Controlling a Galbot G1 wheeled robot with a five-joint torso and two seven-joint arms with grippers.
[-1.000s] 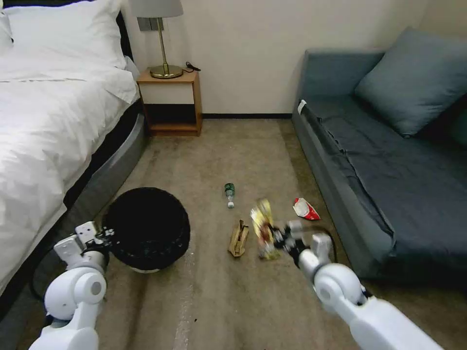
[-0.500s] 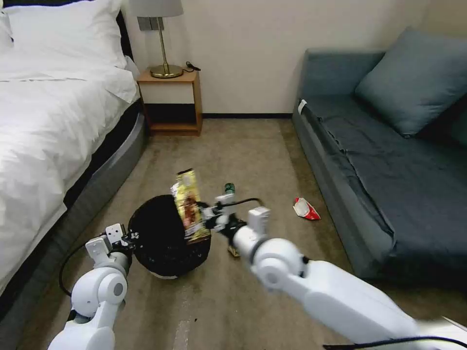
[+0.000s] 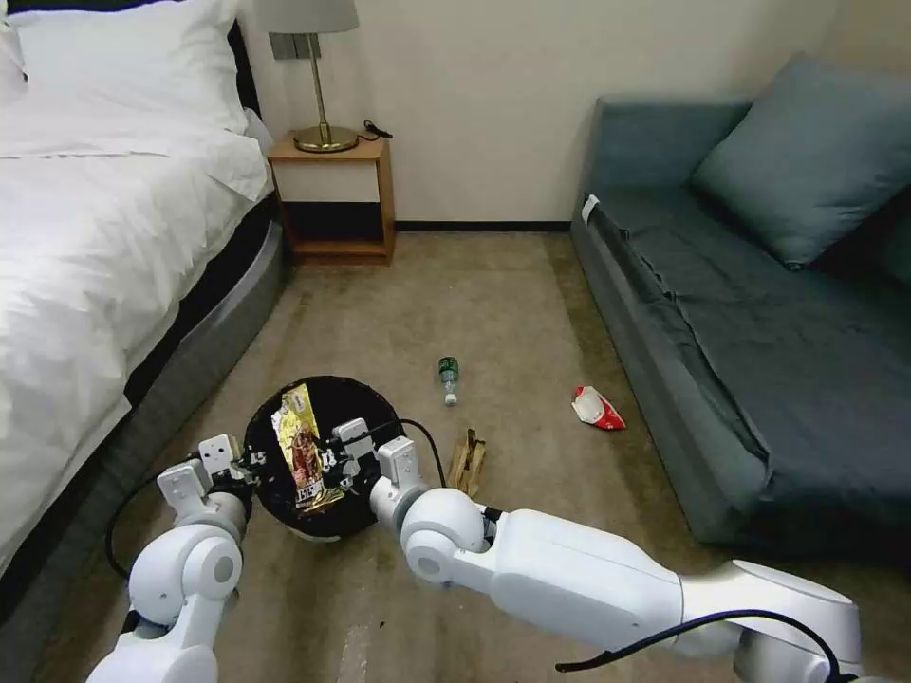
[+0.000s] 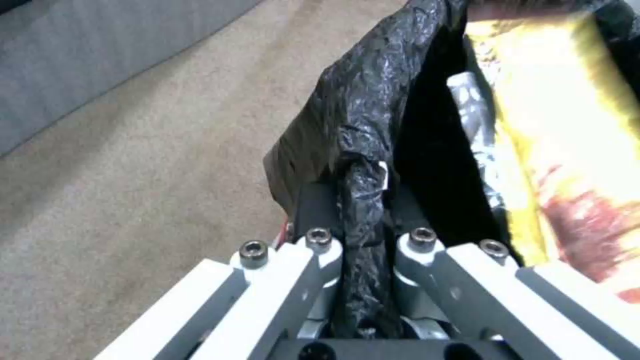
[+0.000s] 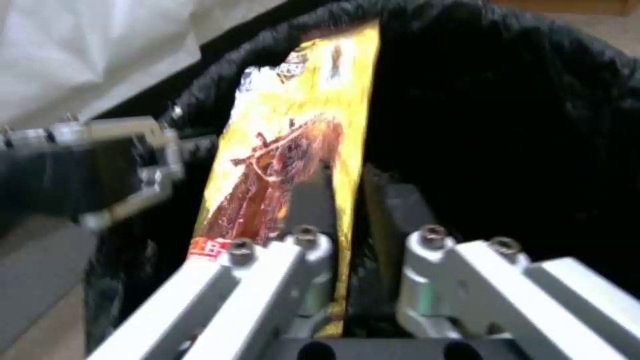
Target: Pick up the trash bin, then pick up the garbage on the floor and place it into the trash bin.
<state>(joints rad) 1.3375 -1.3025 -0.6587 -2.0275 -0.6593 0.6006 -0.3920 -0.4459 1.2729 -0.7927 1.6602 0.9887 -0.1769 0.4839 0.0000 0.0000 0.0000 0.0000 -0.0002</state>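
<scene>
The right gripper is opening its fingers to let go of the gold-brown snack wrapper, which hangs upright over the open mouth of the trash bin — inside the ring of its black liner in the head view. The left gripper is clamped on the bin's near-left rim, its two fingers squeezing a fold of the black bag between them, and the wrapper sits just beside that grip in the left wrist view.

Outward from the bin, three pieces of garbage lie on the carpet: one tan cardboard piece just beside the right arm, one clear bottle with a green label farther off, and one red-and-white wrapper near the foot of the one grey sofa.

One bed runs along the robot's left — one nightstand with one lamp stands at the far wall.
</scene>
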